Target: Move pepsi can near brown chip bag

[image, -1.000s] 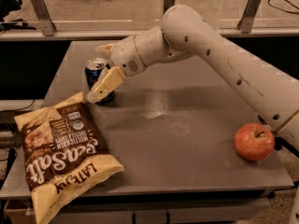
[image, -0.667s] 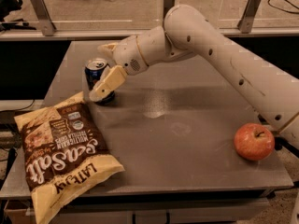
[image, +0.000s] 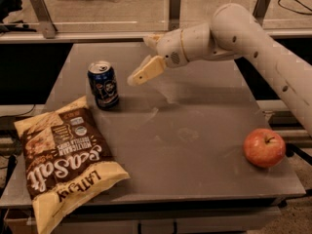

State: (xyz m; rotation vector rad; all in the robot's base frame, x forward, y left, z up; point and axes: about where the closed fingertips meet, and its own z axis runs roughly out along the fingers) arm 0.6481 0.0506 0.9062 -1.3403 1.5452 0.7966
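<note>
The pepsi can (image: pixel 103 84), dark blue with a silver top, stands upright on the grey table (image: pixel 195 130) at the left. It is just behind the top edge of the brown chip bag (image: pixel 63 165), which lies flat at the front left with "Sea Salt" lettering. My gripper (image: pixel 140 60) is to the right of the can and a little above it, apart from it. It is open and empty, with one cream finger (image: pixel 145 71) pointing toward the can.
A red apple (image: pixel 264 147) sits near the table's right front edge. My white arm (image: pixel 243 33) reaches in from the right over the back of the table. A rail with metal posts (image: pixel 174 6) runs behind the table.
The gripper was around the can; it has let go and drawn back to the right. The can stays standing by the chip bag.
</note>
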